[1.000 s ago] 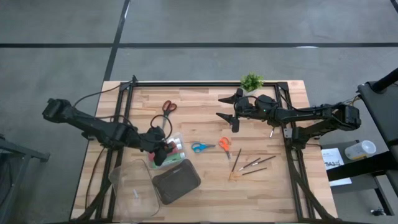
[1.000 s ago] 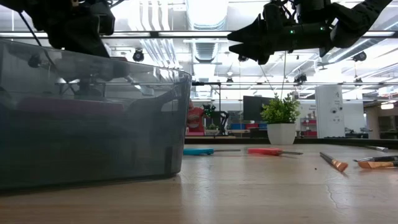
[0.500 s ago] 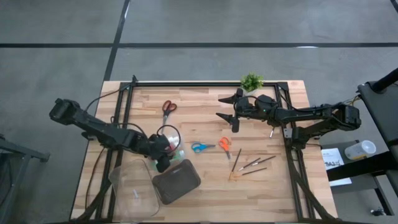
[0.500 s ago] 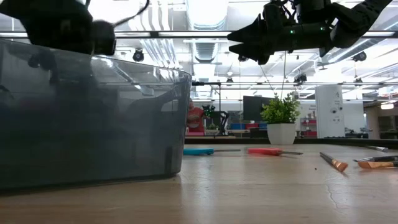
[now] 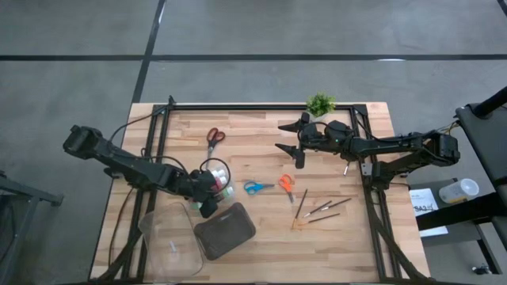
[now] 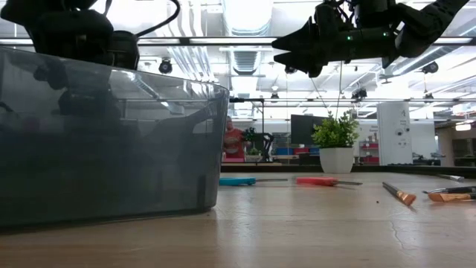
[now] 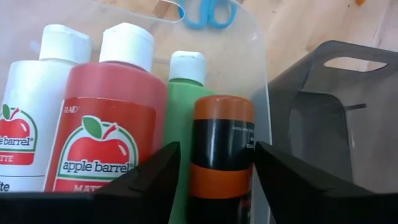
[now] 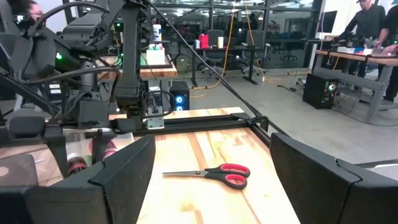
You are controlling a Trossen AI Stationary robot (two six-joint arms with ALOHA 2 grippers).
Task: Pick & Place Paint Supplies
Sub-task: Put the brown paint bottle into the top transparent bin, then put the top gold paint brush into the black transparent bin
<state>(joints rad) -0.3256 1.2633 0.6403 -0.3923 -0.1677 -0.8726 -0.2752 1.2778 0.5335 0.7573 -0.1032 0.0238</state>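
The left claw [image 7: 211, 180] is spread around an orange-and-black tube [image 7: 221, 152], its two dark fingers [image 7: 152, 177] flanking the tube on either side without visibly pressing it. This tube lies in a clear plastic box [image 7: 258, 81] in a row with a green paint tube [image 7: 181, 93], a red paint tube [image 7: 115, 124] and a white paint tube [image 7: 37, 112], all on their sides and touching or just beside one another. In the high view the left claw [image 5: 207, 190] sits over that box, near the left middle of the wooden surface [image 5: 261, 245], just beside a dark grey case [image 5: 225, 229] and a larger clear container [image 5: 168, 233].

The right claw [image 5: 295, 142] hovers above the surface near the small potted plant [image 5: 320, 104], its fingers spread wide and gripping nothing. The red scissors [image 5: 215, 138] lie toward the far left of the surface, and they also show ahead of the right claw [image 8: 211, 180] in its wrist view. The blue scissors [image 5: 255, 188] and orange scissors [image 5: 286, 184] lie just beside each other at the middle. Several brushes [image 5: 321, 209] lie loose to the right of them.
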